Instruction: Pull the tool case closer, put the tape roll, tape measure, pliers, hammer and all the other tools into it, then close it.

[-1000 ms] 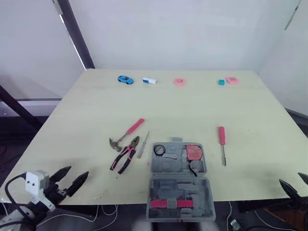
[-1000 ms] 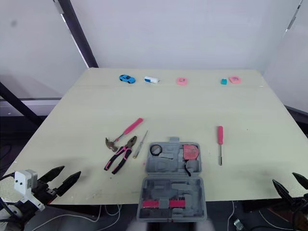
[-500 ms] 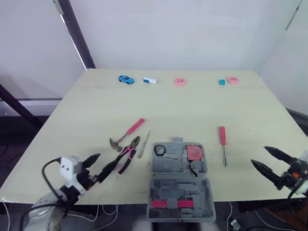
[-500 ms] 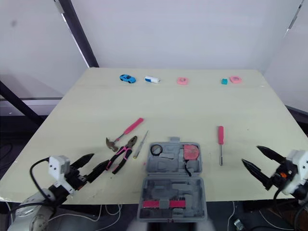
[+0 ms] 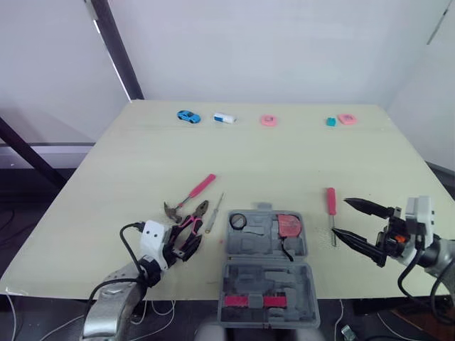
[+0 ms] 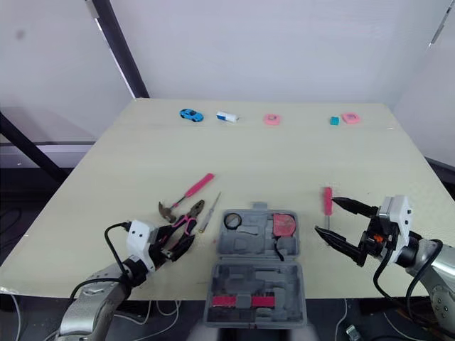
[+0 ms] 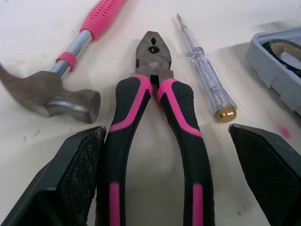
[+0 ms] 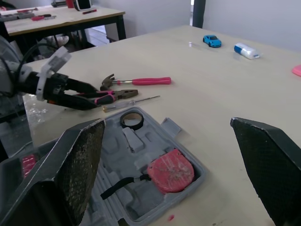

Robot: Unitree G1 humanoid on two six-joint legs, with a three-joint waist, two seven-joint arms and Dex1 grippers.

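Both arms have come in over the worktop's (image 5: 284, 156) near edge.

Eye view: left end effector (image 5: 183, 243) is spread at the pliers (image 5: 195, 215), left of the open tool case (image 5: 266, 275), which sits mid near edge. Right end effector (image 5: 340, 217) is spread beside the pink screwdriver (image 5: 329, 201).

Left wrist: fingers (image 7: 77, 183) straddle the pliers handles, with the hammer (image 7: 56, 89) alongside.

Right wrist: tape roll (image 8: 131, 125) and tape measure (image 8: 170, 170) lie in the case.

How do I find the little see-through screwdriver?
Start at the open grey plastic tool case at the front edge of the pale table. Left of it lie three tools, and the nearest to the case, beside the pink-and-black pliers, is the see-through screwdriver. It is the thinnest, with no pink.
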